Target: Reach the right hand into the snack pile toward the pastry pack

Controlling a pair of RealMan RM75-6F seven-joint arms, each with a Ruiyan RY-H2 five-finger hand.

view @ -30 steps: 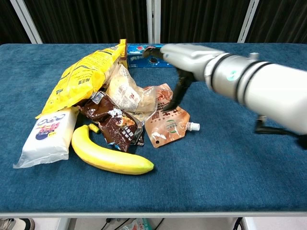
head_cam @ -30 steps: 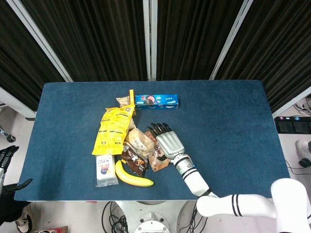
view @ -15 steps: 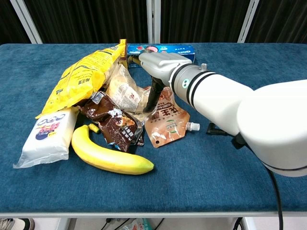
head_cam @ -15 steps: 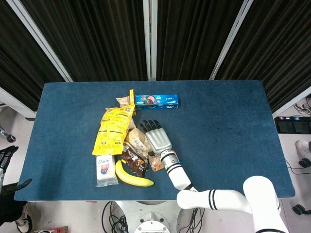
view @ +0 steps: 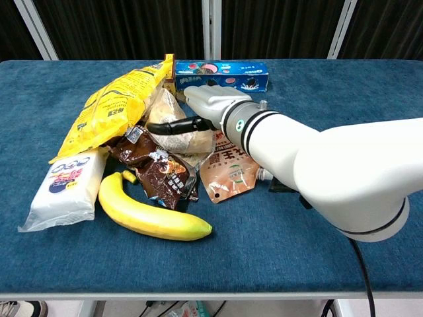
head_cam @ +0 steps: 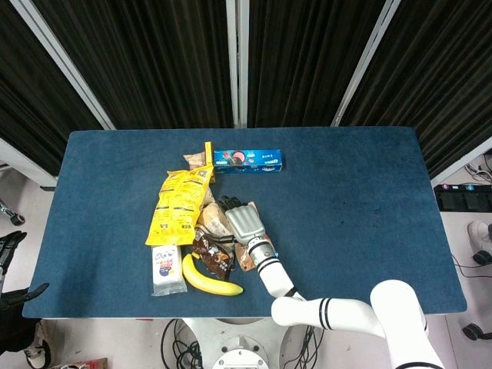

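The pastry pack (view: 173,140), a clear wrapper with a beige pastry inside, lies in the middle of the snack pile (head_cam: 216,221). My right hand (view: 201,107) has come in from the right and hovers over the pack's upper part (head_cam: 241,221). Its dark fingers (view: 173,125) stretch left and lie across the wrapper, touching it without holding it. Off the table at the far left edge of the head view hangs my left hand (head_cam: 11,247), fingers apart and holding nothing.
A yellow chip bag (view: 115,105) lies left of the pack, with a blue cookie box (view: 225,72) behind. In front are a brown wrapper (view: 156,170), a banana (view: 151,215), a spouted pouch (view: 231,173) and a white tissue pack (view: 65,188). Blue table (view: 344,211).
My right hand moved left, off the spouted pouch and onto the pastry pack. Its fingers turned from pointing down to lying across the wrapper.
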